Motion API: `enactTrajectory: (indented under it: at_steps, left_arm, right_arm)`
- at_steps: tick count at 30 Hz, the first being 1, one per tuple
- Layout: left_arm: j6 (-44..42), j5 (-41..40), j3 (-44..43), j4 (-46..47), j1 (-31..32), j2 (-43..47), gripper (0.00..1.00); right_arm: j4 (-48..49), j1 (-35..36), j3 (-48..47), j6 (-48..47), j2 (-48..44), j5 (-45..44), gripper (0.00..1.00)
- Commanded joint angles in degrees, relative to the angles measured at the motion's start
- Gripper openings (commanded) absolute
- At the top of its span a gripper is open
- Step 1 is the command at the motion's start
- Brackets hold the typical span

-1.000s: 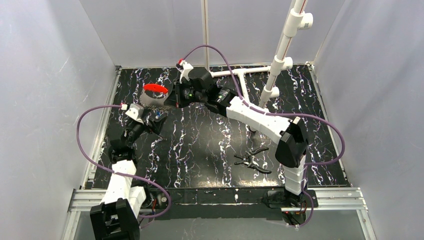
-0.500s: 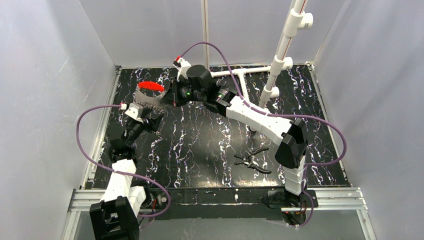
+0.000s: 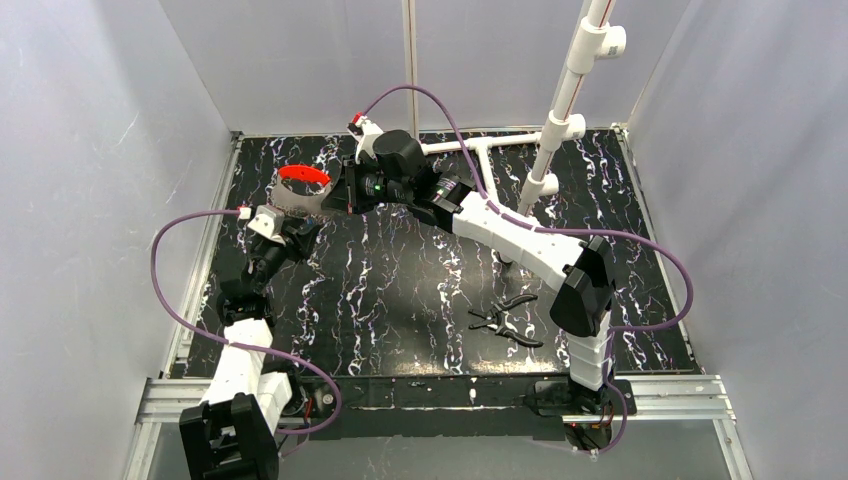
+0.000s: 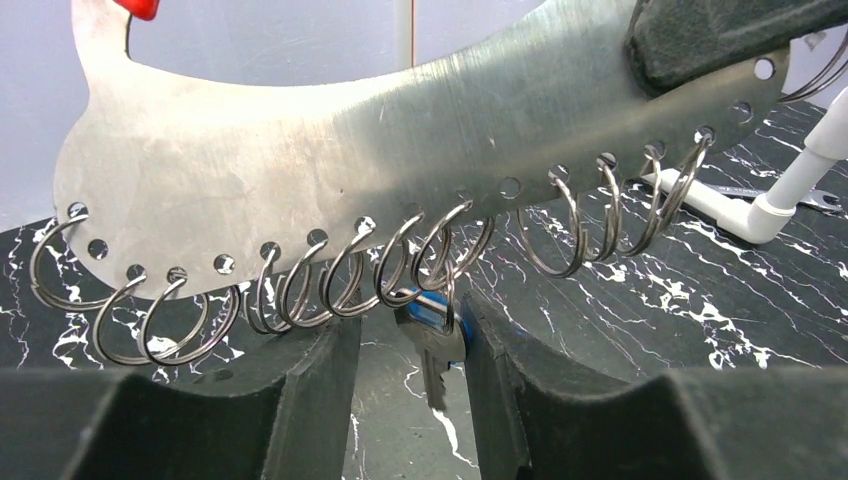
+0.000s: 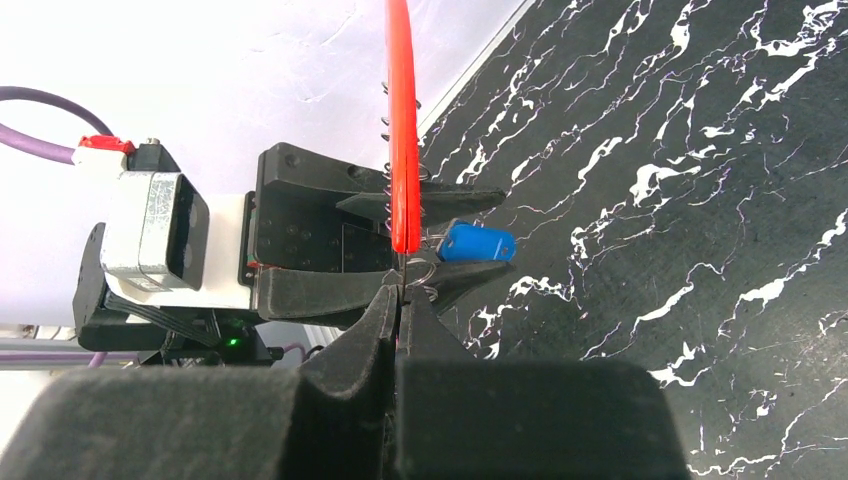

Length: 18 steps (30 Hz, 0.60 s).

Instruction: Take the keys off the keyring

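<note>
- Standing part-way open, the left pincer has its two dark fingers apart with a clear gap between them, and they clamp nothing.
- Inside that gap hangs a small key with a blue head, its silvery blade pointing down. It sits closer to the finger on the right of the left wrist view. Whether it touches that finger I cannot tell.
- Just above the left pincer's tips, the key hangs from one of many wire split rings.
- These rings are threaded through holes along the curved lower edge of a flat metal plate, which spans the space above the left pincer.
- The red grip sits at the plate's upper end. In the right wrist view it shows edge-on as a thin red strip rising straight up from the right pincer's tips.
- The right pincer is closed tight on the plate's other end, opposite the left pincer, holding the plate up off the black marbled table.
- Black-handled pliers lie on the table well apart from both pincers, toward the right arm's base.
</note>
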<state>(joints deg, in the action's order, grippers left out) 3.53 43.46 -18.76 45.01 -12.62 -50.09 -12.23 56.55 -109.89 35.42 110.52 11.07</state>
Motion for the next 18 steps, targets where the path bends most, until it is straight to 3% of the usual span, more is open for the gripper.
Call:
enactTrajectory:
  at_steps: [1,7,10,14,18]
  left_arm:
    - [-0.04,-0.40,-0.80,2.21,0.20,1.17,0.39]
    - [0.43,-0.05,-0.24,3.27,0.15,1.56,0.36]
    - [0.10,0.36,0.31,3.41,0.14,1.78,0.26]
    - [0.41,0.68,1.38,3.41,0.15,2.95,0.00]
    - [0.39,3.99,1.18,-1.08,0.17,5.17,0.00]
  right_arm:
    - [2.47,0.22,-2.53,0.94,-0.29,0.60,0.01]
    - [2.52,0.22,-2.52,1.17,0.01,0.62,0.01]
    - [2.35,0.22,-2.57,1.23,0.06,0.25,0.01]
    - [2.29,0.06,-2.12,0.98,-0.08,-0.44,0.01]
    - [2.91,-0.81,-0.27,0.83,-0.66,-1.76,0.01]
